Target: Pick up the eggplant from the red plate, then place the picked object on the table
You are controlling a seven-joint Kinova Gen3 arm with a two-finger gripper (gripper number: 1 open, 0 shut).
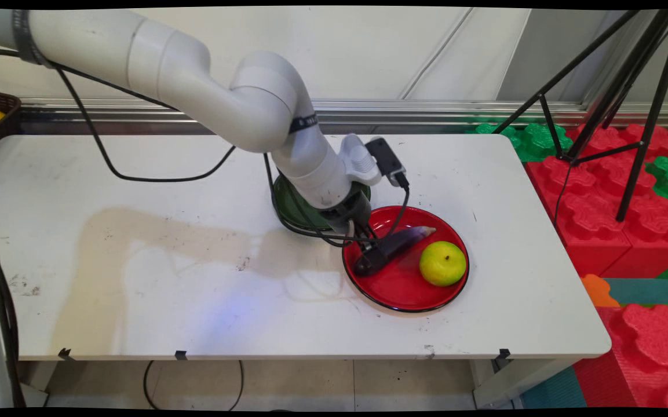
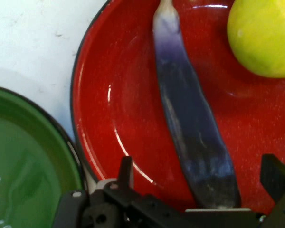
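Red plate [image 1: 394,292] near the table's [image 1: 137,278] front edge holds a purple eggplant [image 2: 194,137] and a yellow-green fruit [image 1: 442,263] just beside it, while the gripper [image 2: 199,183] straddles the eggplant's dark end, fingers [image 2: 126,172] spread and not yet closed, green plate [image 2: 23,156] crowding its left and bare tabletop elsewhere.

Bright, even light fills the scene. The arm [image 1: 194,87] throws a broad, soft-edged shadow across the white table [image 1: 137,260], stretching away from the pincer [image 1: 368,252] toward the table's near left, so the light seems to come from above and beyond it. The red plate [image 2: 114,133] under the pincer shows curved streaks of glare in the hand view, where the aubergine [image 2: 194,128] is sharp and the green plate [image 2: 23,156] beside it looks softer.
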